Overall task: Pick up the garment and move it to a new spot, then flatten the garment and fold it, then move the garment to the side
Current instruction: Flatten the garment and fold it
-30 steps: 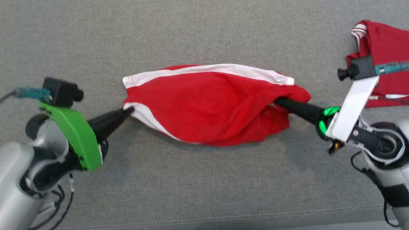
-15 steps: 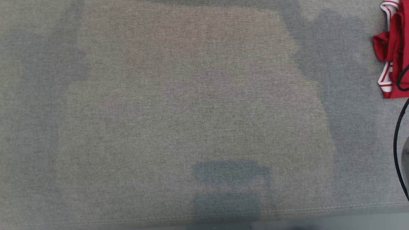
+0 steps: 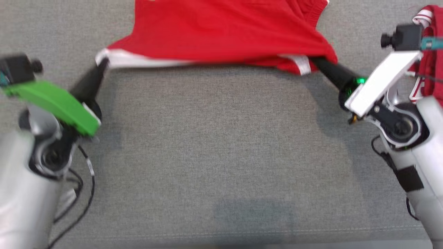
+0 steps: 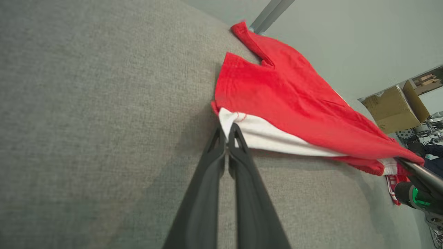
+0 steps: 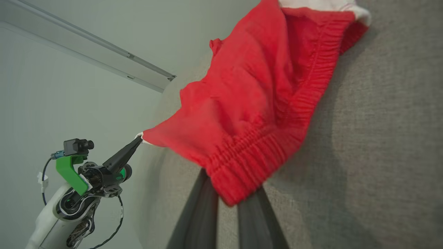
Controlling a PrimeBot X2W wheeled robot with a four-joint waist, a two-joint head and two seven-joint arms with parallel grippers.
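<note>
Strung taut between both grippers at the far side of a grey woven surface [image 3: 221, 145], red shorts [image 3: 221, 31] are cut off by the head view's top edge. A white-trimmed corner is pinched by the blurred left gripper [image 3: 102, 65], while the right gripper [image 3: 320, 65] has its tips buried under cloth. From the left wrist, the jaws are seen shut on the white hem. From the right wrist, the ribbed elastic waistband is seen clamped, draped over the fingers [image 5: 199, 218].
</note>
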